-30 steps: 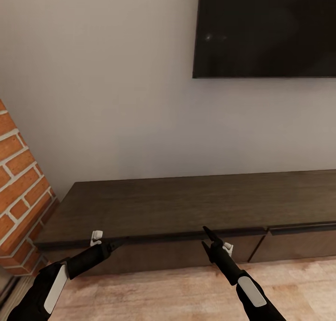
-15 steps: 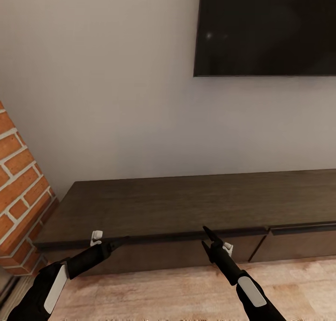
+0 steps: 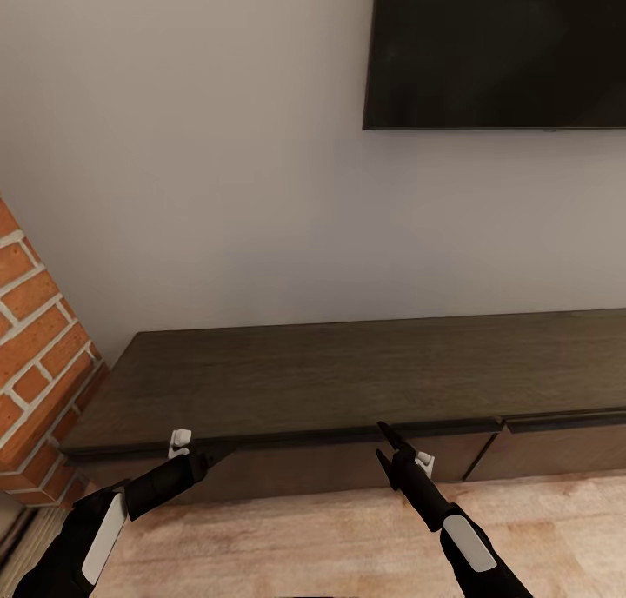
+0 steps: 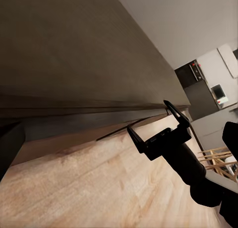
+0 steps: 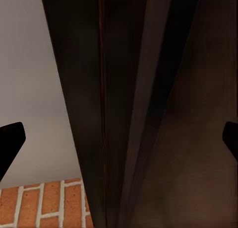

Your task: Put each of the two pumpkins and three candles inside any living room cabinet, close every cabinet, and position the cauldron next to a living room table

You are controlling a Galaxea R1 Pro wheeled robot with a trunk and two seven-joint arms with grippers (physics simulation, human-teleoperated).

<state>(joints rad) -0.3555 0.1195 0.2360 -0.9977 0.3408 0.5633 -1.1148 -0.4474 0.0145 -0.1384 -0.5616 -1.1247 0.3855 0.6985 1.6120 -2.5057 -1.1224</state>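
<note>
- Cabinet (image 3: 348,381): long low dark-brown unit against the white wall (image 3: 217,189), below the TV (image 3: 496,50), with the brick column (image 3: 39,355) at its left end. All drawer fronts seen sit flush, so it reads as closed.
- Both grippers are at the cabinet's top front edge, over the leftmost drawer, probably to catch the handle-less lip and pull it open.
- Left gripper (image 3: 217,453): tip at the lip near the cabinet's left end. Its fingers are spread.
- Right gripper (image 3: 384,441): fingers spread wide, straddling the front edge near the seam between drawers; the right wrist view shows dark wood (image 5: 148,109) close up between the fingertips.
- Wood floor (image 3: 330,537) runs in front of the cabinet.
</note>
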